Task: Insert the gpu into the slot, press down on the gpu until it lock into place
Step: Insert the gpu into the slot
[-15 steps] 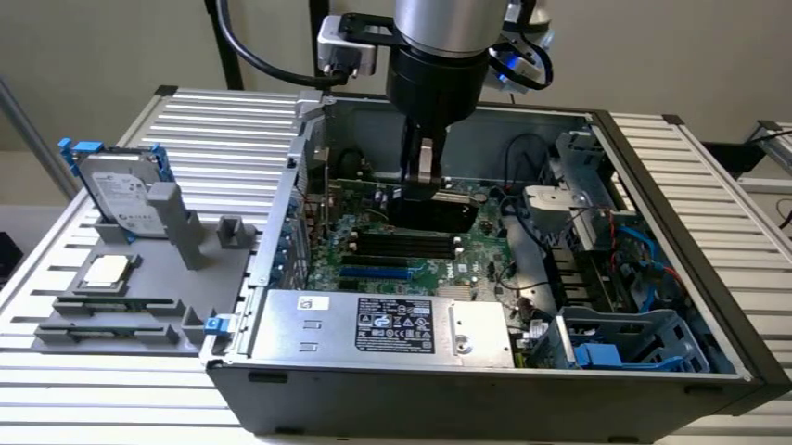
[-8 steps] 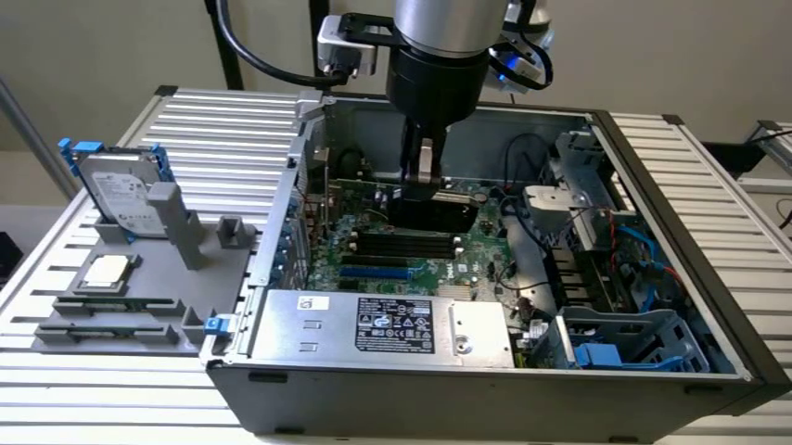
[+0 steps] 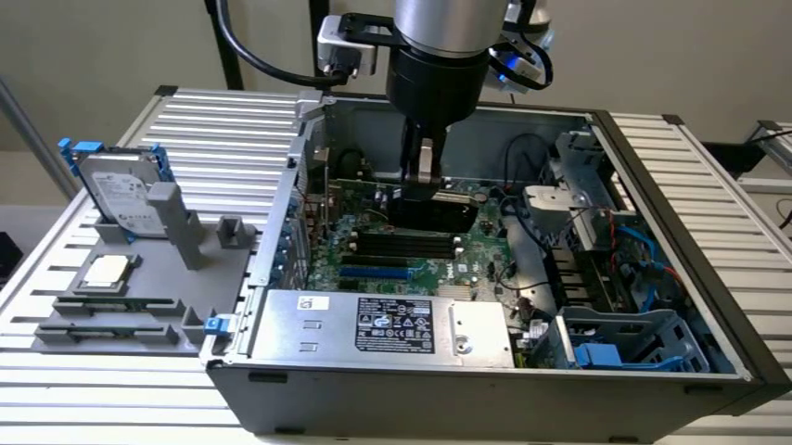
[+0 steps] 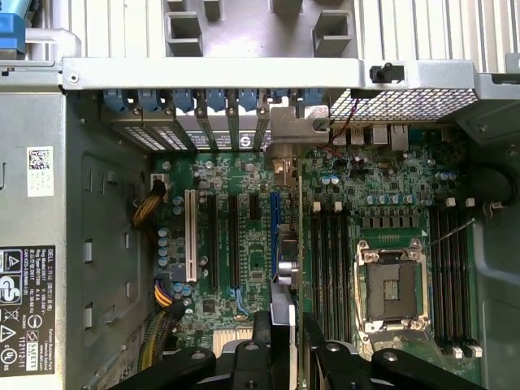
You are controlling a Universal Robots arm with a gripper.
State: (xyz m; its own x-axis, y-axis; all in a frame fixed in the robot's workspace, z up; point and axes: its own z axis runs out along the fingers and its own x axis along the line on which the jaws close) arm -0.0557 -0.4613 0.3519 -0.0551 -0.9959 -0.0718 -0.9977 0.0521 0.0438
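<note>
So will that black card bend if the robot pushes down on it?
Probably not much: the gpu looks like a flat, rigid board, a straight thin line edge-on in the wrist view. Held upright by the gripper, narrow edge down, it would likely tip if released. The slot is narrow, so a crooked push would likely jam.

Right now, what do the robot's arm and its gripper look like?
The arm ends in a silver-grey cylinder with a blue cap beside it. The gripper is a black cylinder with narrow black fingers on screwed linkages. A thick black cable loops off, and a small white box sits at the wrist.
</note>
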